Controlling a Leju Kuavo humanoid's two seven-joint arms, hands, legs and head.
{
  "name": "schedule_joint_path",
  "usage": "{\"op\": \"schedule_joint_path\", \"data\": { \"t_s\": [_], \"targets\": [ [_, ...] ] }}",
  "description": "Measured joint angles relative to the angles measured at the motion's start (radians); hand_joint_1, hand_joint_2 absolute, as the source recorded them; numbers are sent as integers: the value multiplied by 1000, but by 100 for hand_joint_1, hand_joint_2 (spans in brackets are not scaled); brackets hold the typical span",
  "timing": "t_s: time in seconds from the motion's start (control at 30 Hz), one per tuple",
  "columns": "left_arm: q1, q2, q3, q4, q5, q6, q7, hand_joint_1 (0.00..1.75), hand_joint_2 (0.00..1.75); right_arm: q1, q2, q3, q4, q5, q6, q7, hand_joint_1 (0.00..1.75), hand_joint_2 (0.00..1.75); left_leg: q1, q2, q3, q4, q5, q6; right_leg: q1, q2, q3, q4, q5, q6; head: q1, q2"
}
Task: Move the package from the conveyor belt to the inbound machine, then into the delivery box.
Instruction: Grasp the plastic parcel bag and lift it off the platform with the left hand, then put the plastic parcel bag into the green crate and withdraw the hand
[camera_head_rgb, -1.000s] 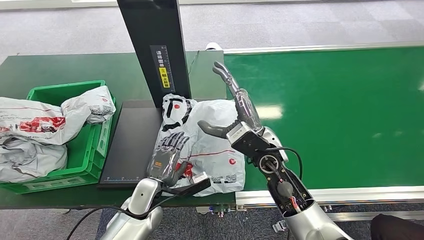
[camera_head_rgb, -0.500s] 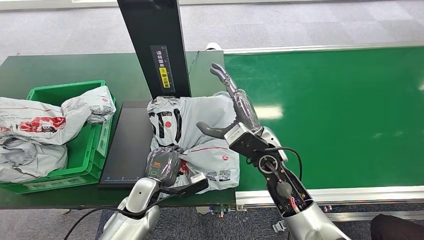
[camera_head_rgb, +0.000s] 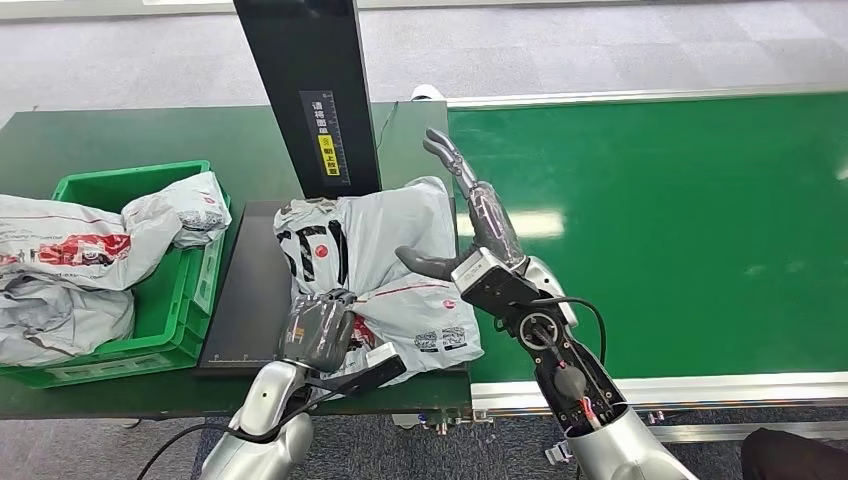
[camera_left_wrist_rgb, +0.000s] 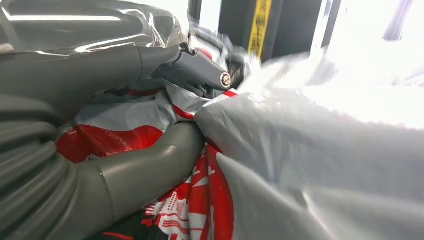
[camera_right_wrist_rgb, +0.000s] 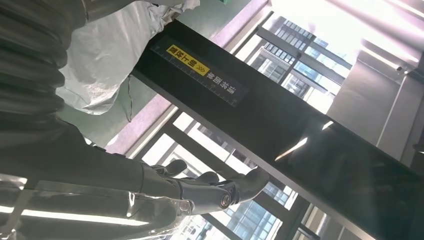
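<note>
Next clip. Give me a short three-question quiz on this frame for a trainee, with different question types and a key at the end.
1. True or false: the left hand grips the grey package.
2. Multiple choice: the right hand is (A) holding a second package, (B) open with fingers extended beside the package, (C) resting inside the crate.
3. Fill in: the green crate, beside the black scanner plate, already holds several ____.

Key
1. True; its fingers are closed on a bunched fold at the package's near edge.
2. B.
3. Packages.
</note>
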Motion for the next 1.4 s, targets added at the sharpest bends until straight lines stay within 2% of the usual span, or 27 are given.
{"op": "schedule_joint_path", "data": {
  "t_s": [0.07,0.13,0.27,0.33,0.5,0.63,0.77,0.9,0.97,1.0,1.1,1.17,1.23,1.3,1.4],
  "targets": [
    [17,5,7,-43,42,92,-71,175,175,1,0,-1,-3,0,1,0,0,175,0,0,-1,0,0,0,0,0,-1,0,0,0,0,0],
    [39,9,31,-120,60,160,-180,175,175,1,1,-1,-4,0,4,0,0,175,0,0,-2,0,0,0,0,0,-1,0,0,0,0,0],
    [87,-22,163,-320,82,191,-485,175,175,0,1,0,-4,-2,6,-1,0,175,0,0,-2,0,0,0,0,0,-2,0,0,0,0,0],
    [107,-49,245,-418,127,192,-581,175,175,0,1,1,-3,-4,2,-4,0,175,0,1,-2,0,0,0,0,0,-2,0,0,0,0,0],
    [134,-76,417,-667,232,193,-607,175,175,0,1,2,3,-9,-10,-12,0,175,0,0,-3,0,0,0,1,0,-3,0,0,0,0,0],
    [132,-85,585,-802,267,193,-607,175,175,0,1,3,9,-12,-15,-14,0,175,0,1,-3,0,0,0,1,0,-3,0,0,0,0,0],
    [120,-87,746,-846,280,192,-607,175,175,0,1,4,9,-11,-27,-11,0,175,0,0,-3,0,0,0,1,0,-4,0,0,0,0,0],
    [102,-89,868,-821,226,192,-605,175,175,0,0,6,10,-5,-29,0,0,175,0,2,-3,0,0,0,0,0,-4,0,0,0,0,0],
    [77,-92,923,-769,148,191,-566,175,175,0,0,7,9,-1,-30,1,0,175,0,0,-3,0,0,0,0,0,-4,0,0,0,0,0],
    [65,-92,948,-732,94,191,-516,175,175,0,0,7,9,1,-30,1,0,175,0,1,-3,0,0,0,0,0,-4,0,0,0,0,0],
    [46,-62,983,-599,-43,191,-269,175,175,2,-3,7,9,10,-28,6,0,175,0,4,-2,0,0,0,0,2,-4,0,0,0,0,0],
    [38,-20,971,-500,-91,186,-106,175,175,3,-5,4,8,17,-21,9,0,175,0,4,-2,0,0,0,1,2,-5,0,0,0,0,0],
    [31,25,945,-404,-129,165,15,175,175,3,-6,1,8,23,-13,12,0,175,0,3,-2,0,0,0,1,2,-5,0,0,0,0,0],
    [22,63,913,-322,-160,132,92,175,175,3,-6,-3,8,29,-4,13,0,175,0,3,-2,0,0,0,1,2,-4,0,0,0,0,0],
    [-1,111,875,-223,-177,103,148,175,175,3,-6,-6,8,35,3,14,0,175,0,2,-2,0,0,0,0,2,-3,0,0,0,0,0]
  ]
}}
